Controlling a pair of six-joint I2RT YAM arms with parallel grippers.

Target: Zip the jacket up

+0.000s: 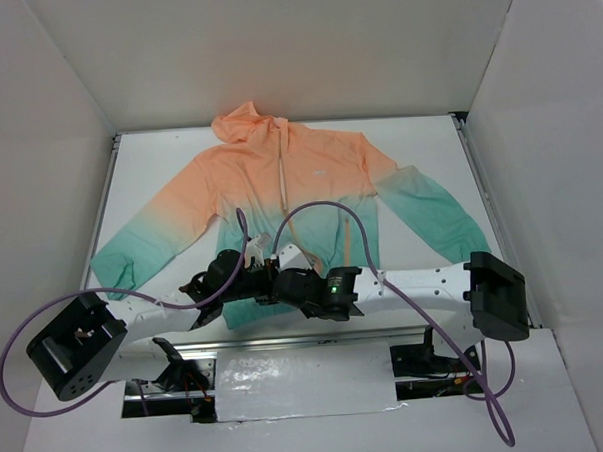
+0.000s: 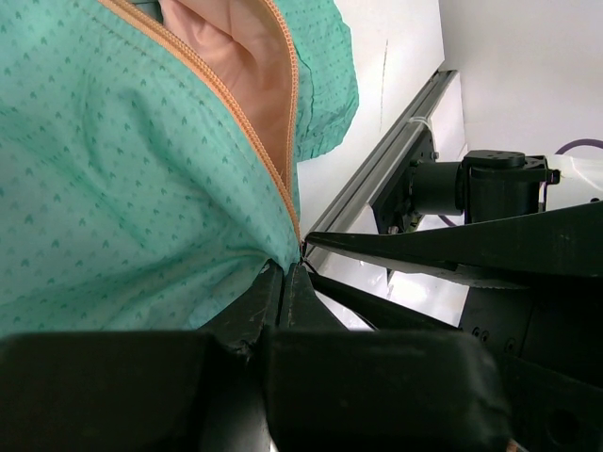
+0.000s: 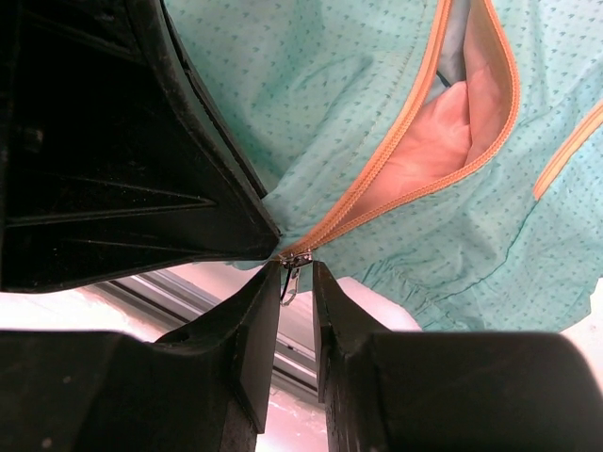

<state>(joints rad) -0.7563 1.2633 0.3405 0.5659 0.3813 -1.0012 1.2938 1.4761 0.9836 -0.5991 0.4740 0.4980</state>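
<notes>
Jacket (image 1: pixel 280 187) lay flat, front up, on the table (image 1: pixel 418 141), hood far, teal hem at the near edge where both arms met.

Left gripper (image 2: pixel 285 275) was clamped on the hem just below the zipper base. Right gripper (image 3: pixel 298 292) had its fingers a narrow gap apart, straddling the zipper pull (image 3: pixel 290 279); no firm pinch on it was visible.

Judgement: close fully on the pull tab first, then draw it straight along the zipper (image 3: pixel 396 141) toward the hood. The left gripper should keep the hem taut so the thin fabric does not bunch at the slider.

Views: only the right wrist clearly showed the pull; both wrist views showed the parted tapes with peach lining. The left wrist showed the closed pinch and the table-edge rail (image 2: pixel 377 179). The top view showed the whole garment, but the arms hid the contact.
</notes>
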